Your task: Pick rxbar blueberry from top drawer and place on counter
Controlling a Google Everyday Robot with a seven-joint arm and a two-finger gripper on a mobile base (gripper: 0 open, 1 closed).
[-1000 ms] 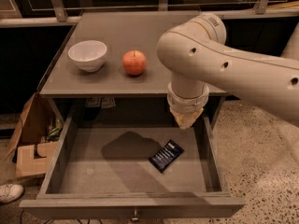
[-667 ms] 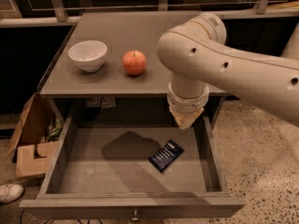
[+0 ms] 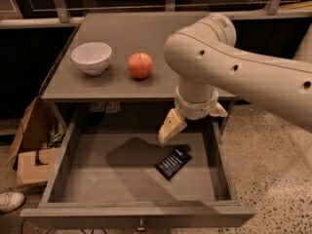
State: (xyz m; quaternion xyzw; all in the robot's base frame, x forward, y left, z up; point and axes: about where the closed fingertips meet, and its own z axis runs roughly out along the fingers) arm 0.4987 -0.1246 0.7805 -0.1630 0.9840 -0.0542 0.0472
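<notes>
Approach is the step in hand, I judge: in the camera view my gripper (image 3: 192, 126) hangs over the open top drawer (image 3: 58, 172), just above the rxbar blueberry (image 3: 173, 162), which lies flat on the drawer floor, right of centre. Next I must drop, square up to the slanted bar and close on it. My fingers look spread and empty, touching nothing, though one is half hidden behind my wrist.

1. You see the gripper (image 3: 193, 126) hanging over the far right of the open top drawer (image 3: 58, 172), its fingers spread apart.
2. The rxbar blueberry (image 3: 173, 162) lies flat on the drawer floor, just nearer than the gripper and apart from it.
3. On the counter (image 3: 122, 89), a white bowl (image 3: 91, 57) sits left of an apple (image 3: 140, 65).
</notes>
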